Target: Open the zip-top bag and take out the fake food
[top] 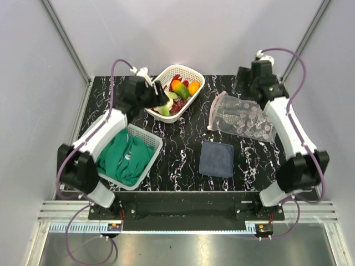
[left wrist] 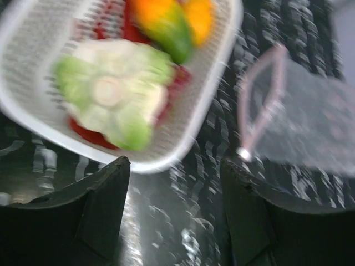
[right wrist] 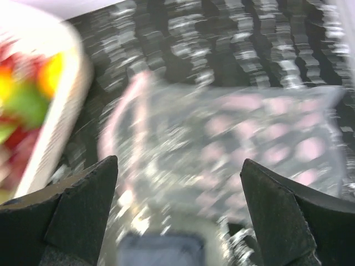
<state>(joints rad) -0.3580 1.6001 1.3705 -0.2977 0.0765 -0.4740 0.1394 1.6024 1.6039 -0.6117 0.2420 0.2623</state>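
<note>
Clear crinkly zip-top bag (top: pixel 244 121) with a pink zip strip lies flat on the dark marbled tabletop (top: pixel 183 149), just right of the white mesh basket (top: pixel 195 77), mouth gaping toward it. Colourful plastic fake food (top: pixel 180 91) sits in the basket. The left tool (left wrist: pixel 175 216), spread, hovers over the basket's near rim. The right tool (right wrist: pixel 177 216), spread, hangs above the bag. Both are empty. Judgement: bag looks emptied; lift tools straight up, clear of rim and film.

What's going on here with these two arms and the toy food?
Two robot arms are emptying a zip-top bag. The fake food sits in a white basket, with the left gripper open over its edge. The bag lies on the table, mouth open, and the right gripper hangs open over it, holding nothing.
</note>
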